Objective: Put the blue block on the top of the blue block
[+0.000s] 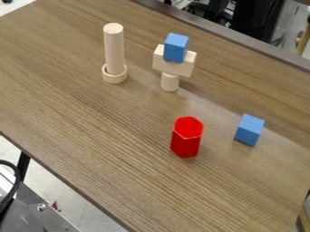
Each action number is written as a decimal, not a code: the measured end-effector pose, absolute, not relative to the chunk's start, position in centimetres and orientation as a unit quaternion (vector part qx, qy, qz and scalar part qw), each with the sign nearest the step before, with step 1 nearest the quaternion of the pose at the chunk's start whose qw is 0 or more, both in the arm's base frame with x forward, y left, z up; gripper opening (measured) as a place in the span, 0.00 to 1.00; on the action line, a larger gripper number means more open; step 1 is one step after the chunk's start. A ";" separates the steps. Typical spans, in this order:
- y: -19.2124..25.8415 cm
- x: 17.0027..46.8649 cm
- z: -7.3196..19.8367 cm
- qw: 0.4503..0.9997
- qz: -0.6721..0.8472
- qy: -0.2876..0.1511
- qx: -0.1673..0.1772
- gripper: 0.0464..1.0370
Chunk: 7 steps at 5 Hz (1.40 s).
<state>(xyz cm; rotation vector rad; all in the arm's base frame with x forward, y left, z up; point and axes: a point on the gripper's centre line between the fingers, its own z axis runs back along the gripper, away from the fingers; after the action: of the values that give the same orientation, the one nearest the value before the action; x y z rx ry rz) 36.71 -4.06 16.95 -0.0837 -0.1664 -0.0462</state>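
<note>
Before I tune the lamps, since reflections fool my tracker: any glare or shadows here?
Camera view: a soft pale sheen on the table near the loose blue block; a faint darker band trails toward the right from the block stack.

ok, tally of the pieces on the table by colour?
Blue: 2 (block on the stack, block on the table)
Red: 1 (six-sided prism)
Pale wood: 4 (tall cylinder, ring around its base, crosspiece, short cylinder under it)
Total: 7
</note>
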 end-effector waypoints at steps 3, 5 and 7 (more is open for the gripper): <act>-8.1 33.5 14.9 0.995 -0.003 -0.071 -0.065 0.96; -12.1 32.0 13.4 0.994 0.020 -0.083 -0.067 0.96; -13.5 31.9 10.1 0.996 0.027 -0.069 -0.041 0.96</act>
<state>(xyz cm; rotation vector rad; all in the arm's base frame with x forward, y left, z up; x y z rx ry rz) 31.95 -13.49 10.08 -0.0818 -0.1384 0.0539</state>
